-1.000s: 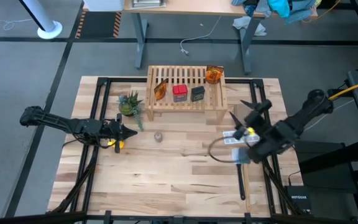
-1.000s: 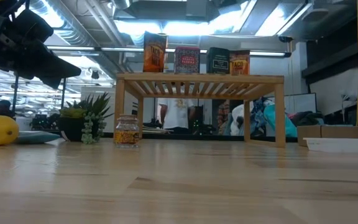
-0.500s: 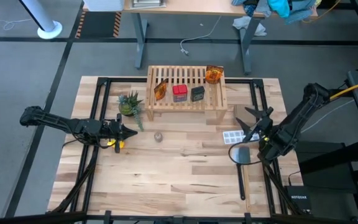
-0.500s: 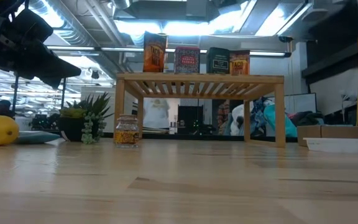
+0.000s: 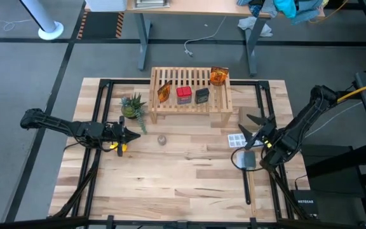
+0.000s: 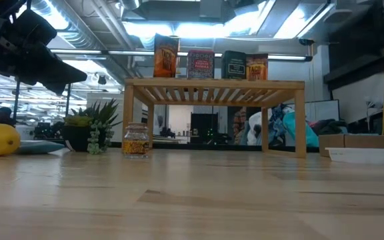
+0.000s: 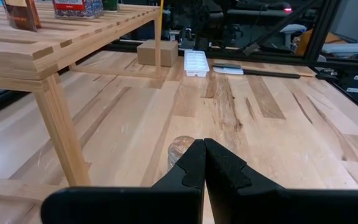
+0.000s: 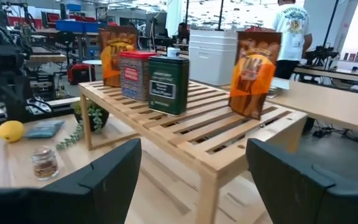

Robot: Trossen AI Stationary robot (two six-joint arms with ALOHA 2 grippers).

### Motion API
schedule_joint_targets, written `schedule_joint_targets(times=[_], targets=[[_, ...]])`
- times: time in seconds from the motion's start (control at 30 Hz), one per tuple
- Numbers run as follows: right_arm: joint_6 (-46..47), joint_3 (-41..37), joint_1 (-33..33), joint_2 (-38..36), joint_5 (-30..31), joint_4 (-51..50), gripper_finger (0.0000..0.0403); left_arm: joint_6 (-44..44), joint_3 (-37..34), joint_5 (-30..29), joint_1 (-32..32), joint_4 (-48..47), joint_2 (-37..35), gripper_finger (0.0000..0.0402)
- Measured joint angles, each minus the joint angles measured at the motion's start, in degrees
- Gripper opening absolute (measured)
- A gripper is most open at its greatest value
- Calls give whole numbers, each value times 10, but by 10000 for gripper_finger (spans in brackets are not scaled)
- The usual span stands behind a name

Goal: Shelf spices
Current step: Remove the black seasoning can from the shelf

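Observation:
The light-wood shelf [image 5: 189, 102] stands on its legs at the table's far middle. On its slatted top stand an orange packet [image 5: 164, 91], a red tin [image 5: 183, 95], a dark grey box [image 5: 202, 95] and a second orange packet [image 5: 218, 76]. The tiny clear jar [image 5: 162, 139] stands on the table in front of the shelf. My left gripper [image 5: 132, 135] hovers shut to the left of the jar [image 7: 180, 149], pointing at it. My right gripper [image 5: 251, 126] is open near the table's right edge, facing the shelf [image 8: 204, 149].
A small green plant [image 5: 133, 105] stands by the shelf's left leg. A yellow round toy [image 5: 121, 146] lies under my left arm. A white ice-cube tray [image 5: 237, 138] lies below my right gripper. Bare wood stretches across the near half of the table.
My right arm has come down near the table's right edge and swung about, with the gripper kept open. The containers, the jar and my left arm have stayed where they were.

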Motion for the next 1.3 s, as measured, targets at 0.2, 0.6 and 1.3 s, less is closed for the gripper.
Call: schedule_joint_targets(times=[0.2,0.6,1.3], targets=[[-66,0,0,73,3,106,296,17,0,0,0,0,0,0],[-90,10,0,167,2,244,296,29,0,0,0,0,0,0],[-937,66,-356,141,-584,798,296,43,0,0,0,0,0,0]])
